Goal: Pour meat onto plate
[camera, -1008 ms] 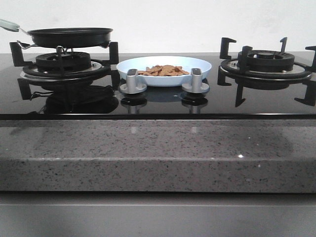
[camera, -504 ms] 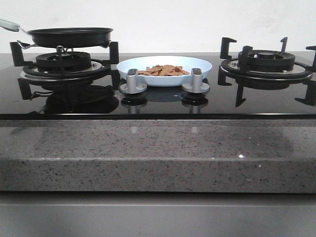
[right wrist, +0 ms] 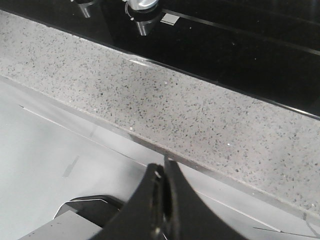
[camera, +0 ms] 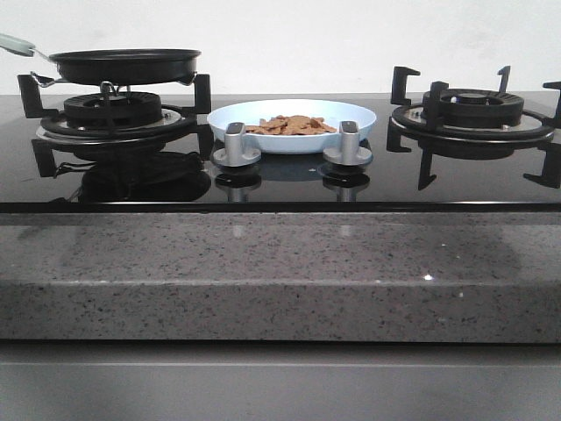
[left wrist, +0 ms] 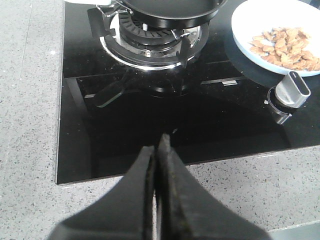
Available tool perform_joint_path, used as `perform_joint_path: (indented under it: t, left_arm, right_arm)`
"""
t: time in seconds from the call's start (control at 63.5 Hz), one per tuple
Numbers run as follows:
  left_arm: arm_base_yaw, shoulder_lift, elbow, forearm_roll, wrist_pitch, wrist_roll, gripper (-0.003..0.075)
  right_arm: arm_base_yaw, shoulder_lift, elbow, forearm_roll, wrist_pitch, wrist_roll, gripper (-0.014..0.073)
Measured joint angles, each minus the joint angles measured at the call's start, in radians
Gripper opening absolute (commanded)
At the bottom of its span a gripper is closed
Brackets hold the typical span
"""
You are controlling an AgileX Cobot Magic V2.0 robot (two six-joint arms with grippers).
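Nothing shifted since earlier frames. Reddish-brown sliced meat [camera: 290,125] heaped in pale-blue glossy round plate [camera: 359,117] between burners. Left gripper [left wrist: 161,145] and right gripper [right wrist: 163,167] both pressed together, empty, retracted. Likely done; stray reach could nudge black frying pan [camera: 124,65].

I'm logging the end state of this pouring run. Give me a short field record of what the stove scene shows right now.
meat: heaped on the plate
plate: pale blue, on the black glass hob between the two burners, behind the two silver knobs
frying pan: black, level on the left burner, no meat visible in it
right burner: bare
left gripper: jaws shut, holding nothing, over the hob's front edge
right gripper: jaws shut, holding nothing, off the stone counter
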Motion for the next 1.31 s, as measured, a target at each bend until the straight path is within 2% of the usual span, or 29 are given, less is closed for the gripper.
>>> perform_joint_path:
  t: [0.126, 0.268, 0.472, 0.693, 0.787, 0.866, 0.961, 1.181, 1.307]
  left_arm:
    - [0.0, -0.005, 0.005, 0.0, -0.007, 0.0, -0.002]
    - [0.028, -0.083, 0.071, 0.005, -0.081, 0.0, -0.002]
    - [0.11, -0.359, 0.313, -0.02, -0.246, 0.0, -0.002]
    - [0.145, -0.596, 0.52, -0.024, -0.284, 0.0, -0.002]
    - [0.143, -0.662, 0.593, 0.008, -0.318, -0.058, -0.002]
    - [0.114, -0.719, 0.665, 0.113, -0.373, -0.193, -0.002]
    - [0.091, -0.755, 0.734, 0.172, -0.459, -0.263, -0.002]
    - [0.084, -0.767, 0.881, 0.183, -0.695, -0.288, -0.002]
    - [0.084, -0.767, 0.885, 0.184, -0.793, -0.281, -0.002]
  right_arm:
    - [0.0, 0.0, 0.0, 0.0, 0.0, 0.0, -0.0069]
    - [0.0, 0.0, 0.002, 0.0, 0.0, 0.0, -0.0069]
    - [0.0, 0.0, 0.003, 0.0, 0.002, 0.0, -0.0069]
    - [0.0, 0.0, 0.003, 0.0, 0.002, 0.0, -0.0069]
    - [0.0, 0.0, 0.003, 0.0, 0.002, 0.0, -0.0069]
    - [0.0, 0.0, 0.003, 0.0, 0.002, 0.0, -0.0069]
    - [0.0, 0.0, 0.003, 0.0, 0.002, 0.0, -0.0069]
    - [0.0, 0.0, 0.003, 0.0, 0.002, 0.0, -0.0069]
    - [0.0, 0.0, 0.003, 0.0, 0.002, 0.0, -0.0069]
